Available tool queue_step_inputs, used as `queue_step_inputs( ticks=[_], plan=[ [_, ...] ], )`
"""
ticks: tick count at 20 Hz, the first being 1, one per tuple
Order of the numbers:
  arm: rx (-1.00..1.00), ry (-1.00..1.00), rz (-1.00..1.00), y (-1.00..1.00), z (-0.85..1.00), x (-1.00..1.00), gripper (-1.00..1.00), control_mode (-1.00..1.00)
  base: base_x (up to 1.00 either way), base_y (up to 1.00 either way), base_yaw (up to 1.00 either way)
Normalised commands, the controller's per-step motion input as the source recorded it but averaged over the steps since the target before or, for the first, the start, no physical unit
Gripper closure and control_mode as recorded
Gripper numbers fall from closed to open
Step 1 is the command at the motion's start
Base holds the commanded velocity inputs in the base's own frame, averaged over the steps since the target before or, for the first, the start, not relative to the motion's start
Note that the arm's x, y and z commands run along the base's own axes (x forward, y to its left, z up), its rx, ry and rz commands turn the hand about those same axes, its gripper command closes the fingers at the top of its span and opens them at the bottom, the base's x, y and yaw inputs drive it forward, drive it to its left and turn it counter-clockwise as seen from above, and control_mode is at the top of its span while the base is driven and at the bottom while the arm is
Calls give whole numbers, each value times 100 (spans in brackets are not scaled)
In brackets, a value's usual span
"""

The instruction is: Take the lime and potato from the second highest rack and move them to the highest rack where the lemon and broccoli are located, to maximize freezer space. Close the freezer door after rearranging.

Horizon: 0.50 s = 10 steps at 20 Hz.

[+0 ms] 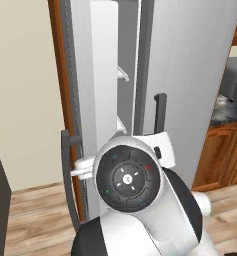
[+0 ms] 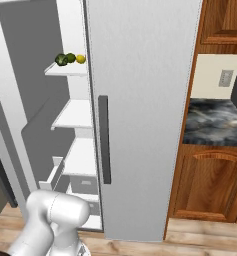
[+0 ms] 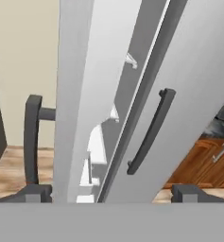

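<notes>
My gripper (image 3: 111,191) was spread wide and held nothing, its two dark fingertips (image 3: 34,193) standing far apart at the bottom of the hand view with the edge of the freezer door (image 3: 80,94) rising between them. That door stood open, edge-on to me, its long axis vertical, and its dark vertical handle (image 3: 32,137) lay on the outer face, off to the left of my hand and near one fingertip. The plain silver door (image 2: 145,100) beside it was shut, its own handle (image 2: 104,140) running upright. In the right base view the highest rack (image 2: 72,71) carried the broccoli (image 2: 61,60), a small green round thing I took for the lime (image 2: 70,57), and the lemon (image 2: 80,58), all close together towards the rack's back; the second highest rack (image 2: 75,115) looked bare. I could not make out a potato anywhere. I judged the sorting largely done and the closing step at hand: the door lay straight ahead of me, so the coming move would turn on getting to its outer face and pushing it towards the cabinet.
</notes>
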Motion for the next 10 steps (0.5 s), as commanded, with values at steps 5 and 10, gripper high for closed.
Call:
queue_step_inputs(
  ticks=[5,10],
  plan=[
    [-3,-24,-3,91,0,47,-100,-100,0,0,0],
    [-5,-17,-10,77,1,94,-100,-100,0,0,0]
  ],
)
